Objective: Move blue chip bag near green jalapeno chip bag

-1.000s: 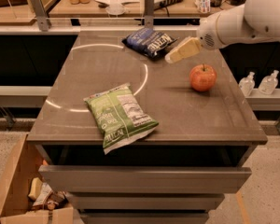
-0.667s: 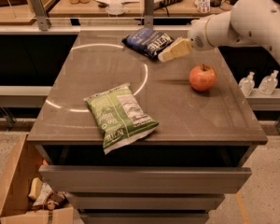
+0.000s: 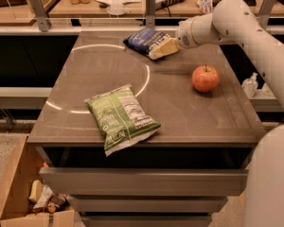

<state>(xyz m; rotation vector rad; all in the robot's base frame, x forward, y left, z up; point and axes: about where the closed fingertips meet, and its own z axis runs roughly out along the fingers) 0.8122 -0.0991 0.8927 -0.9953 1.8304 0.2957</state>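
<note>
Grey-brown table (image 3: 189, 112), white arc (image 3: 147, 77); cluttered bench (image 3: 85, 8) behind. Blue chip bag (image 3: 141, 39) at rear, gripper (image 3: 163, 47) on it, grip cannot be told. Green jalapeno chip bag (image 3: 120, 117) in front, lettering unreadable. Apple (image 3: 205, 78) at right.

The grey-brown table (image 3: 199, 112) has a pale ring (image 3: 146, 79) on top and drawers (image 3: 142, 181) below. An open cardboard box (image 3: 12, 193) stands on the speckled floor (image 3: 2, 148) at left. Behind is a cluttered wooden desk (image 3: 85, 6). The pincer (image 3: 163, 46) is at the table's far edge.
</note>
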